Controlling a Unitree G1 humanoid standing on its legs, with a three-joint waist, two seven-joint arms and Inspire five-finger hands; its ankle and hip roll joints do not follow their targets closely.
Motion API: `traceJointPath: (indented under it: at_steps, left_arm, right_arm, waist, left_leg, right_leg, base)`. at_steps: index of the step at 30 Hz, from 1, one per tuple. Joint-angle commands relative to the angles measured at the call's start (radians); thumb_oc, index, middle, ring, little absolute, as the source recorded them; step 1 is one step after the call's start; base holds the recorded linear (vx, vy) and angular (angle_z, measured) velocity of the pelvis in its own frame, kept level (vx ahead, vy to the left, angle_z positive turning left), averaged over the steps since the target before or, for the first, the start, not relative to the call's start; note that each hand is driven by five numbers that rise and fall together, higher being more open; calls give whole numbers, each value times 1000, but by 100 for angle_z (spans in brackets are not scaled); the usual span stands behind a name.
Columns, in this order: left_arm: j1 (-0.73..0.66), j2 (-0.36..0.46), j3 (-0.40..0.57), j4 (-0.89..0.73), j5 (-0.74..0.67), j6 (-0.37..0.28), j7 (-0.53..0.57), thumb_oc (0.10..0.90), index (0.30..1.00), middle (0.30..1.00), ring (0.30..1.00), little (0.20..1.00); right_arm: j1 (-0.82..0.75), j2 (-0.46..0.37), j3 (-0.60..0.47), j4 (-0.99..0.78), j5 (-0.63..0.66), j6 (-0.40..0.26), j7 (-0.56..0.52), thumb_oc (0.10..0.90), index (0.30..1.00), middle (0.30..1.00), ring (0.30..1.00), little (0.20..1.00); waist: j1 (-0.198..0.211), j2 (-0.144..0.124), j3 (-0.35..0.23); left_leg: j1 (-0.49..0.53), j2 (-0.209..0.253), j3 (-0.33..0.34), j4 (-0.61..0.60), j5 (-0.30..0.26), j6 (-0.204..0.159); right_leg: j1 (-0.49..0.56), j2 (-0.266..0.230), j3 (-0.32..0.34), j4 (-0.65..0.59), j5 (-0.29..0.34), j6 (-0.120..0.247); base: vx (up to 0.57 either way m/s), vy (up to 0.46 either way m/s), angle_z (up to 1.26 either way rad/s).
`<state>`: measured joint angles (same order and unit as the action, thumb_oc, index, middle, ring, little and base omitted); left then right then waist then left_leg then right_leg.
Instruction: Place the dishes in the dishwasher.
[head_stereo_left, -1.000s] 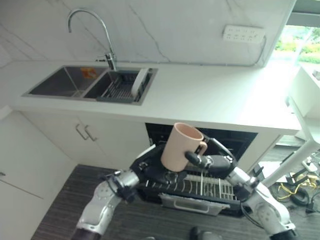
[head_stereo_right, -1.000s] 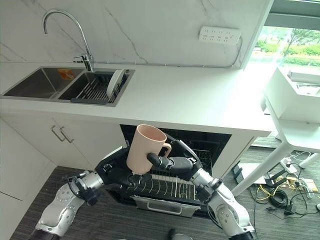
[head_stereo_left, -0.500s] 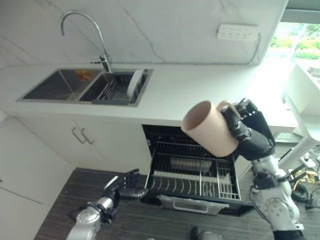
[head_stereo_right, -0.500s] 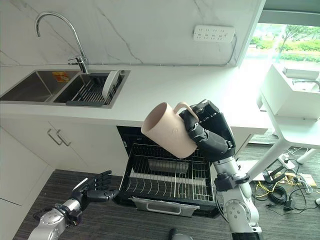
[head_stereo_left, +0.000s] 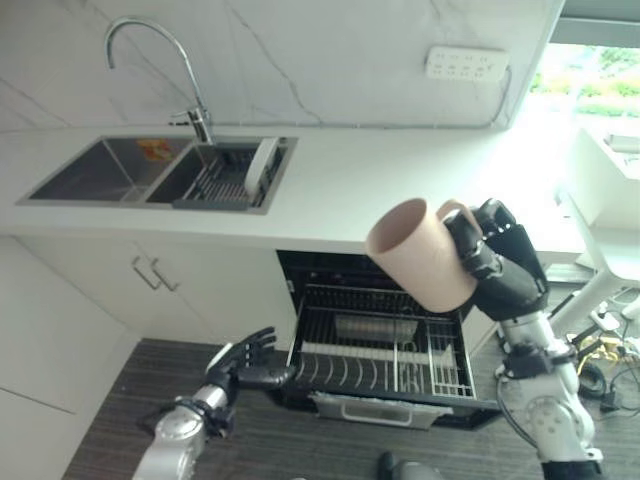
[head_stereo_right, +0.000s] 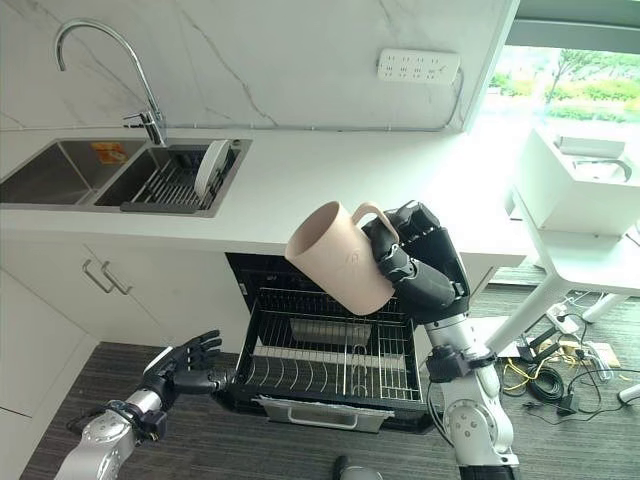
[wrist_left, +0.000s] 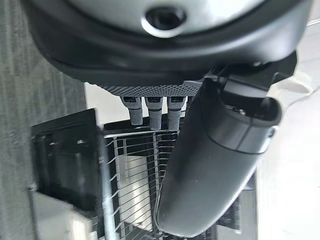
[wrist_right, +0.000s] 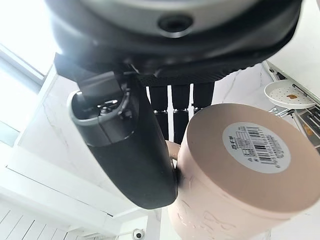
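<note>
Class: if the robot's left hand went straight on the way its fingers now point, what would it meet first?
Probably the front left corner of the pulled-out wire dishwasher rack; the left hand points at it from beside it, though depth is unclear.

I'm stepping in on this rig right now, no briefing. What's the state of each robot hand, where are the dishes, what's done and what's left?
Right robot hand: shut on the pink mug by its handle, held tilted in the air above the pulled-out dishwasher rack.
Left robot hand: open, holding nothing, low beside the rack's left side.
White plate: upright in the sink's drying rack.
Done: dishwasher open, rack out, mug picked up.
Left: set the mug in the rack, then probably fetch the plate.
</note>
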<state>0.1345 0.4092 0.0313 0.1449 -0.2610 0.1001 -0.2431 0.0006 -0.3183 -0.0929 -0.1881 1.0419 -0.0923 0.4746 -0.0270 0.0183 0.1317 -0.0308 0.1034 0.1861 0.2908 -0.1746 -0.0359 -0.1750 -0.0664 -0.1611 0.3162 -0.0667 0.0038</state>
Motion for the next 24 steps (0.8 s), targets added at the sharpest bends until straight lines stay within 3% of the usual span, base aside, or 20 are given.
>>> traceJointPath:
  at_steps: [1,13,18,24]
  left_arm:
    - [-116,58,47,-137,28,-229,22,800,900,900,900,900]
    - [-159,105,-68,-200,231,-248,-57,800,900,900,900,900]
    - [-186,166,-115,-226,317,-204,-111,800,900,900,900,900]
    - [-297,227,-203,-187,375,-136,-84,800,900,900,900,900]
  right_arm:
    - [-57,18,-73,-67,-75,-108,-85,400,300,300,300,300]
    - [-8,-26,-87,-60,-212,-71,-162,400,300,300,300,300]
    - [-6,-74,-72,-71,-273,-27,-201,400,300,300,300,300]
    - [-77,-132,-32,-33,-285,-54,-253,400,300,300,300,300]
  waist:
    - [-7,-10,-28]
    - [-53,-17,-11]
    - [-69,-8,12]
    - [-83,2,91]
  left_leg:
    - [-4,77,-35,9,-24,-52]
    - [1,86,-15,9,-24,-52]
    - [0,94,3,9,-18,-56]
    - [-62,95,-1,9,5,-57]
  right_leg:
    - [119,-99,28,-16,-101,139]
    - [107,-86,54,-16,-91,145]
    - [97,-83,54,-16,-85,149]
    - [28,-77,74,-16,-58,150]
  base:
    - [0,0,0]
    - [-1,-10,-4]
    - [-15,-9,-9]
    - [-217,8,-15]
